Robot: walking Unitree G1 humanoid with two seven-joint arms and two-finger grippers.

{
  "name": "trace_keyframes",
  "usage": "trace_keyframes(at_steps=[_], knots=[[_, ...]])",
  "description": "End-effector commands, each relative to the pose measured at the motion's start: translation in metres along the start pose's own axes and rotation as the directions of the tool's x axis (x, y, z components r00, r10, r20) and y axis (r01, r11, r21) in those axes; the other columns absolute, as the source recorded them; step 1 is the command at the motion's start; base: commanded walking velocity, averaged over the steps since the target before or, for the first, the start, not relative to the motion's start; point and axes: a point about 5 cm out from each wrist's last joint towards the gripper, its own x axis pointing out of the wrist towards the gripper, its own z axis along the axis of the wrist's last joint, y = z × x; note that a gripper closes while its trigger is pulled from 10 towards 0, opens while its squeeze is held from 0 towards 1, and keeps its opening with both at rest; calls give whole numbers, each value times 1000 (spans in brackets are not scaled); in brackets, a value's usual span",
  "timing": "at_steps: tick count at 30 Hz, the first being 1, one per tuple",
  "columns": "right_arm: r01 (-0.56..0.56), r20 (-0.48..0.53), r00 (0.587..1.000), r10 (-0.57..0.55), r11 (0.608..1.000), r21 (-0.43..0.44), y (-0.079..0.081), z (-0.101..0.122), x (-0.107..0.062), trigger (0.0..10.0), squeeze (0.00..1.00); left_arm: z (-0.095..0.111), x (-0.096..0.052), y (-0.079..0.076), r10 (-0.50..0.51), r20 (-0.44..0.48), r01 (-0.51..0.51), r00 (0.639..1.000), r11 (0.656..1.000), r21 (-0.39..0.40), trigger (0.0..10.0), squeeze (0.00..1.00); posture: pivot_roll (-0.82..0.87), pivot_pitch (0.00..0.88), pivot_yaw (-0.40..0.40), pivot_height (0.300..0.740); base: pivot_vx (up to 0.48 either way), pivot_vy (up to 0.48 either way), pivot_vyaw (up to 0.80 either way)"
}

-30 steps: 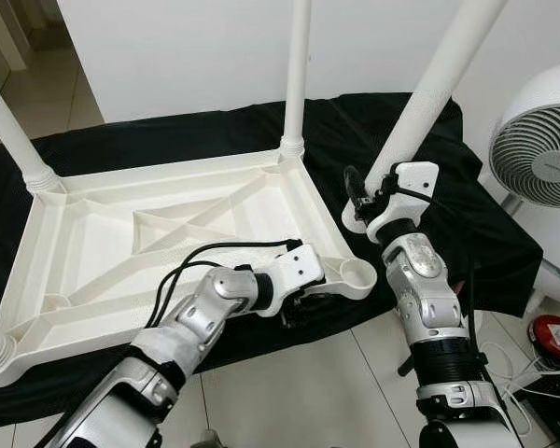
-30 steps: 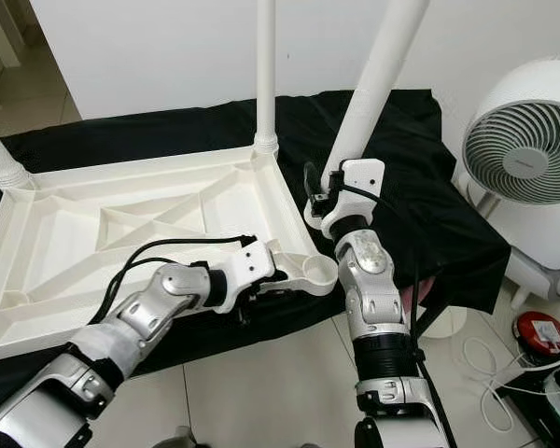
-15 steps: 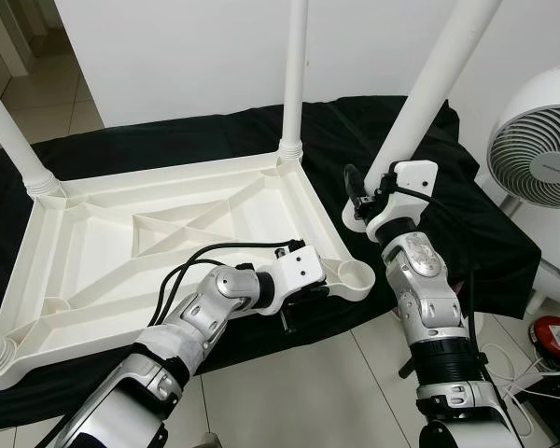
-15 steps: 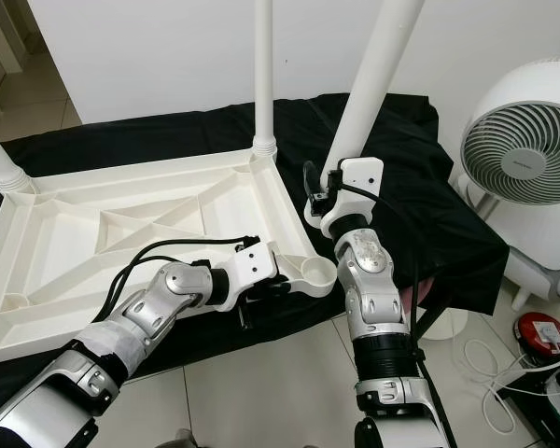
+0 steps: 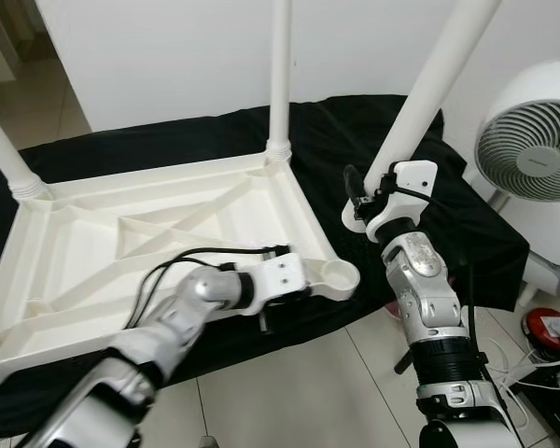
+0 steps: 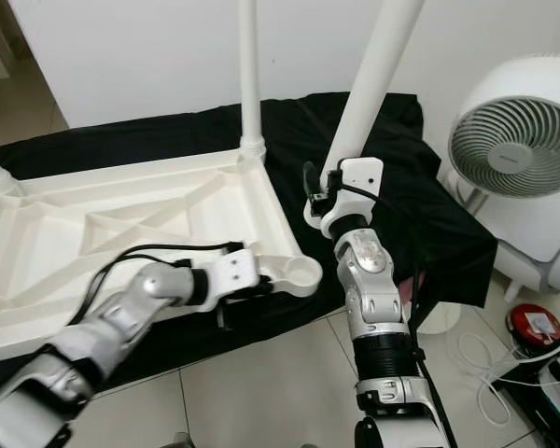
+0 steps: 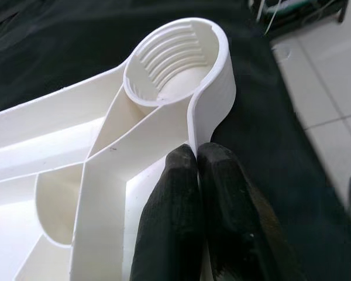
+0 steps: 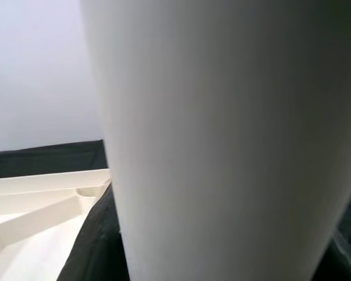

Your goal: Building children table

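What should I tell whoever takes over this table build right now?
Left gripper: fingers pinched on the rim of the upside-down white plastic tabletop, next to its empty threaded corner socket.
Right gripper: holds the loose white plastic leg upright over the black cloth, beside that corner.
Done: far-corner legs are standing in their sockets.
Left: seat the held leg in the empty socket.

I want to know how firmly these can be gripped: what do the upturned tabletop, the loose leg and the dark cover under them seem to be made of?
The tabletop looks like moulded white plastic, semi-gloss: ribbed underside and a threaded socket. The loose leg, in the right gripper, looks the same smooth plastic. The dark cover seems to be matte black cloth, judging by its folds.
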Motion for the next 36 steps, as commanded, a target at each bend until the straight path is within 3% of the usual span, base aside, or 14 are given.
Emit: trace_keyframes(at_steps=[1,5,6,7,8,13,14,16,17,23,24,27,33,36], knots=[[-3,3,1000,3,1000,1,2,1,1,10000,0,-20,-10,-1,14,-100,-14,995,1000,-6,0,0,-41,0,52,740,0,0,0],[-6,0,1000,6,1000,5,2,0,2,10000,0,-28,-25,4,-4,-137,7,991,1000,19,0,0,-29,2,51,740,0,0,0],[-9,-1,1000,9,1000,6,3,0,2,10000,0,-29,-28,6,-3,-140,6,990,1000,20,1176,0,-27,3,48,740,0,0,0],[-11,-1,1000,11,1000,7,4,0,2,10000,0,-29,-29,7,-1,-139,4,990,1000,19,1176,0,-27,3,48,740,0,0,0],[-15,-2,1000,15,1000,8,4,0,3,10000,0,-27,-28,7,-9,-128,12,992,1000,26,10000,0,-26,2,43,740,0,0,0],[-29,-8,1000,29,1000,12,7,-1,5,10000,0,-17,-24,4,-60,-77,62,995,998,32,10000,0,-33,0,35,740,0,0,0],[-38,-12,999,39,999,11,8,-1,5,10000,0,-13,-23,4,-76,-56,78,995,997,24,10000,886,-37,0,29,740,0,0,0],[-45,-14,999,46,999,10,8,-2,5,10000,0,-11,-23,3,-86,-43,87,995,996,19,10000,886,-37,0,29,740,0,0,0],[-50,-19,999,51,999,10,9,-2,5,10000,0,-6,-23,4,-102,-15,102,995,995,6,10000,1000,-42,0,21,740,0,0,0],[-78,-35,996,78,997,2,15,-5,5,10000,0,21,-20,17,-80,123,90,989,992,-83,10000,894,-47,0,14,740,0,0,0],[-89,-36,995,89,996,2,18,-5,5,10000,0,27,-20,21,-49,153,64,987,994,-93,10000,0,-56,0,17,740,0,0,0],[-120,-39,992,121,992,22,29,-8,4,10000,0,40,-22,27,60,229,-35,972,993,-112,10000,0,-56,0,11,740,0,0,0],[-160,-37,986,161,987,36,38,-14,-2,10000,0,34,-29,36,205,224,-164,953,968,-190,10000,0,-56,0,4,740,0,0,0],[-148,-33,988,150,987,65,40,-19,-7,10000,0,31,-33,47,375,214,-284,902,889,-359,10000,0,-56,0,2,740,0,0,0]])
